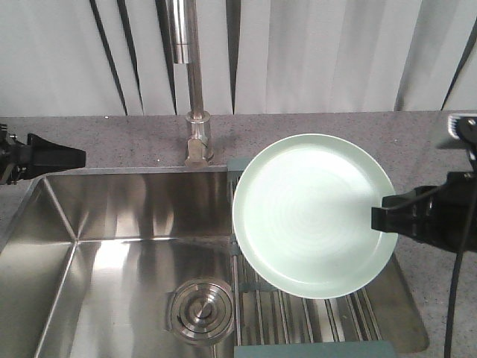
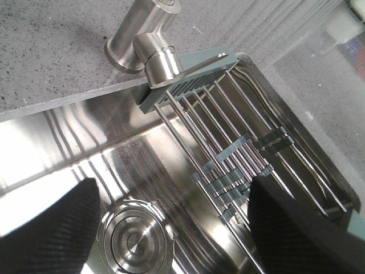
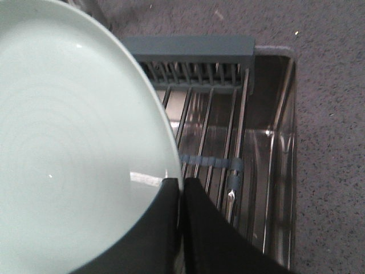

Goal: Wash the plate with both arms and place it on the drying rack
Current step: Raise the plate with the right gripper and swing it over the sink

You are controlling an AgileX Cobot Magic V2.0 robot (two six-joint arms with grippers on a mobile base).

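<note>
At the sink's right end, the right black pincer gripper (image 3: 181, 194) pinches the right rim of the round pale mint-green plate (image 1: 309, 216), with a finger pressed on either face. Plain and matte, with a shallow upturned rim, the plate is held over the steel-rod drying rack with grey-blue end bars (image 1: 298, 317). By the sink's left edge, the left black pincer gripper (image 2: 174, 191) is spread wide. Around them are the stainless steel sink (image 1: 112, 216), round steel drain (image 1: 201, 309), chrome faucet (image 1: 195, 89), speckled grey countertop (image 1: 335, 123) and white pleated curtain (image 1: 320, 52).
</note>
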